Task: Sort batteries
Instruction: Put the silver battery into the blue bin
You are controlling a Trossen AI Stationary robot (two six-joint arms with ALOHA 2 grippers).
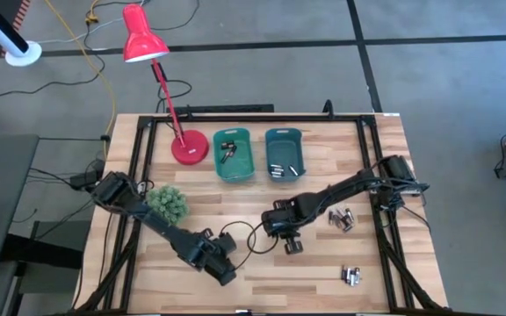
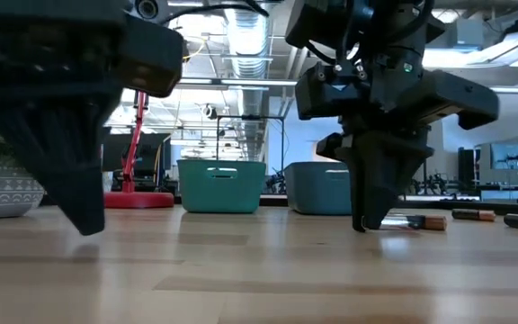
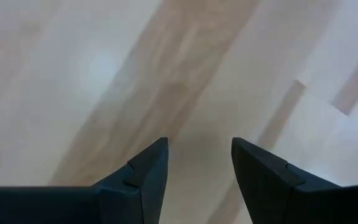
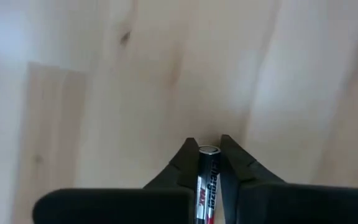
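While your right gripper [image 4: 209,151] has its fingers pinched on one battery [image 4: 207,180] — a black cell with a silver end, lying lengthwise between them — it sits low over the bench [image 1: 262,272] near the middle. So the step in hand is the pick-up; as I judge it, your next move is a straight lift, then a carry to whichever teal bin suits this cell.

Your left gripper [image 3: 197,165] waits over bare wood toward the front, fingers apart and holding nothing.

Counting outward: two bins, the green-teal bin [image 1: 233,154] and the blue-teal bin [image 1: 284,154], each with a few cells inside — too small to count. Two loose clusters [image 1: 341,219] [image 1: 351,276] lie right of the held cell.
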